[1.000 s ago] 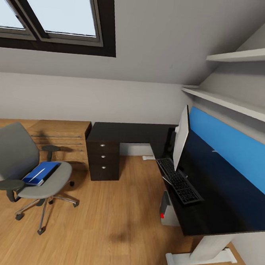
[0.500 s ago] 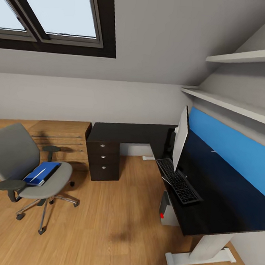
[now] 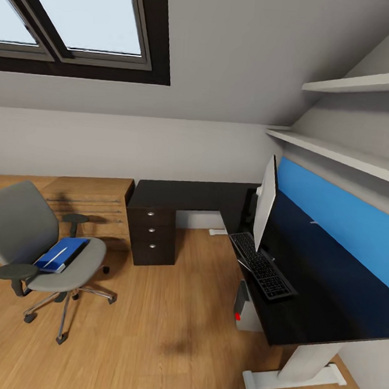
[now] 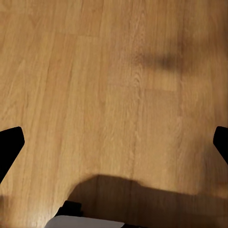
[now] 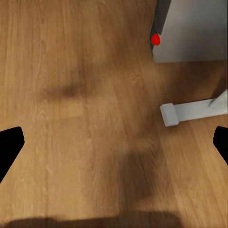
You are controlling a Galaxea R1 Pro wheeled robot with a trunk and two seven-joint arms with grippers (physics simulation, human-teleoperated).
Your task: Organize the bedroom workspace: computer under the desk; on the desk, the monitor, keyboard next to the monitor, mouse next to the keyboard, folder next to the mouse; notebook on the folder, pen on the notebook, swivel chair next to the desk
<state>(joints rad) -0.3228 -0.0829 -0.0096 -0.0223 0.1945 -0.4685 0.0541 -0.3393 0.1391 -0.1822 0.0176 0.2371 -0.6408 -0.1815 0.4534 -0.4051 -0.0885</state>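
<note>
The grey swivel chair (image 3: 22,228) stands on the floor at the left, apart from the desk. On its seat lies the blue folder (image 3: 61,253), with a thin pale streak on top. Notebook and pen cannot be told apart at this distance. The black L-shaped desk (image 3: 183,195) runs along the back and right walls. It bears the monitor (image 3: 265,203), seen edge-on, and the black keyboard (image 3: 263,267) in front of it. The mouse is out of view. The grey computer (image 3: 245,307) (image 5: 190,33) with its red light sits under the desk. My left gripper (image 4: 114,145) and right gripper (image 5: 114,142) hang open over bare floor.
Black drawers (image 3: 152,232) with silver knobs stand under the desk's back wing, beside a low light-wood cabinet (image 3: 88,201). The desk's white foot (image 3: 294,375) (image 5: 190,110) lies on the floor near the right gripper. Shelves (image 3: 350,151) jut from the right wall. Wood floor spreads between chair and desk.
The whole picture shifted very slightly a second ago, so the camera moved a touch. Since then it has held still, and chair, folder and desk items stay where they were.
</note>
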